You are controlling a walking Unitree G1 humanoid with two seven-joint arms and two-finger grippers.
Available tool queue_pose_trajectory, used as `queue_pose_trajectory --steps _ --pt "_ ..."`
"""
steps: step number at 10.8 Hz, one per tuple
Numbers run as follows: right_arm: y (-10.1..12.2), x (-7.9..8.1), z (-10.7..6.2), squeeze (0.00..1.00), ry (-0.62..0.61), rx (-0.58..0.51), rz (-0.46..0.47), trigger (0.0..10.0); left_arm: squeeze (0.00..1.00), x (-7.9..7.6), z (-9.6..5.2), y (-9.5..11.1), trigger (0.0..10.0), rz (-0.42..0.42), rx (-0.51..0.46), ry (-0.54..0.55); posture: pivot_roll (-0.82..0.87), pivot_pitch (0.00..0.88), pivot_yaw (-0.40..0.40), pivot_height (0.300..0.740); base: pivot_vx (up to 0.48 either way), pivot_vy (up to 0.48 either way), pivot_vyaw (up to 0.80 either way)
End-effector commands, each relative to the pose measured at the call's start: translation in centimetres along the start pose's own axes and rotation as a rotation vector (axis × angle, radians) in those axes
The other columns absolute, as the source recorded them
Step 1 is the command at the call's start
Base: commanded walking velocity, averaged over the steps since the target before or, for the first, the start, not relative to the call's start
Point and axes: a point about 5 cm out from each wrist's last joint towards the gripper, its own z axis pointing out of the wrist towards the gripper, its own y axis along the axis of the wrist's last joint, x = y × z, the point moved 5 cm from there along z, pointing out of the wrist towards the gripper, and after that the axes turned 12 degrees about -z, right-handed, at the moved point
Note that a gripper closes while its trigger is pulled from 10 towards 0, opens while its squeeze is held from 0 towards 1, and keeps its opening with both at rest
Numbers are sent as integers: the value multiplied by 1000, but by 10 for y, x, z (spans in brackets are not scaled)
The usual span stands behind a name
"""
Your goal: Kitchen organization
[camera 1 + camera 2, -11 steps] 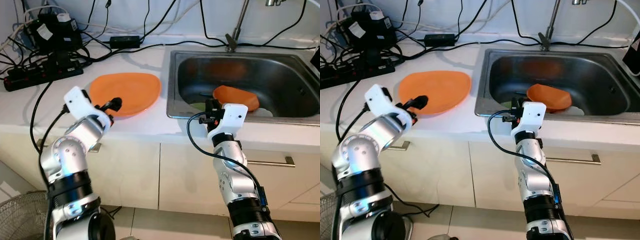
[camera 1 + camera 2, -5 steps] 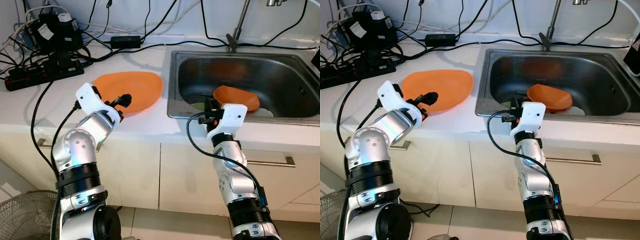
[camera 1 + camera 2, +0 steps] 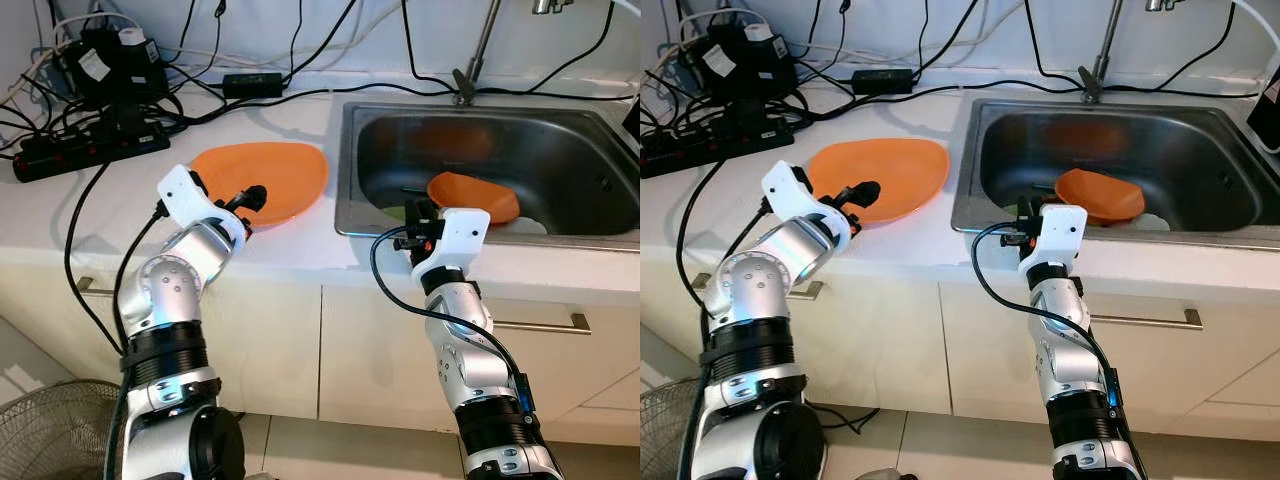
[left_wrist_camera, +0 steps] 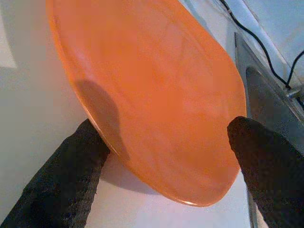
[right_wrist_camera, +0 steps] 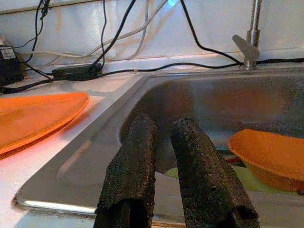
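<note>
A large orange plate (image 3: 270, 175) lies on the white counter (image 3: 290, 250), left of the steel sink (image 3: 600, 180). My left gripper (image 3: 250, 197) is open at the plate's near edge. In the left wrist view its two fingers (image 4: 71, 175) stand either side of the plate (image 4: 156, 95), one right at the rim. An orange bowl (image 3: 475, 195) lies tilted in the sink, with something green (image 3: 398, 212) beside it. My right gripper (image 3: 415, 212) hovers at the sink's front rim, fingers (image 5: 133, 175) shut on nothing and pointing toward the bowl (image 5: 270, 156).
A black power strip (image 3: 85, 150), chargers and many cables crowd the back left of the counter. The tap (image 3: 475, 50) rises behind the sink. Cabinet doors with a metal handle (image 3: 540, 322) are below. A fan (image 3: 50, 440) stands on the floor at the lower left.
My left arm has swung right and forward, bringing its open gripper from the plate's left side onto its near edge. The right arm has stayed put.
</note>
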Motion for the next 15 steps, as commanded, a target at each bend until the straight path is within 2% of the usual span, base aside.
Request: queue_pose_trajectory --steps 1,2,3,5,6,7,11,15 --pt "4 -1 -1 0 3 -10 7 10000 0 21 7 -34 10000 4 114 76 67 0 49 740 0 0 0" --pt "4 -1 0 0 3 -9 6 10000 0 20 9 -41 10000 -26 125 76 59 0 49 740 0 0 0" --pt "5 -1 0 0 5 -10 4 10000 0 19 11 -43 10000 -111 117 73 54 0 51 740 0 0 0" --pt "5 -5 1 0 -1 -9 0 10000 0 20 6 -36 10000 -133 81 77 68 0 41 740 0 0 0" --pt "4 -1 2 0 17 -5 -2 10000 0 21 3 -30 10000 -226 41 90 77 0 35 740 0 0 0" --pt "5 2 4 0 29 -8 2 10000 0 21 2 -29 10000 -277 29 101 80 0 34 740 0 0 0" --pt "6 4 3 0 39 -11 3 10000 0 23 11 -28 10000 -240 43 155 51 0 52 740 0 0 0" --pt "5 3 -1 0 31 -8 4 10000 0 7 35 -47 10000 -206 116 138 15 0 66 740 0 0 0"
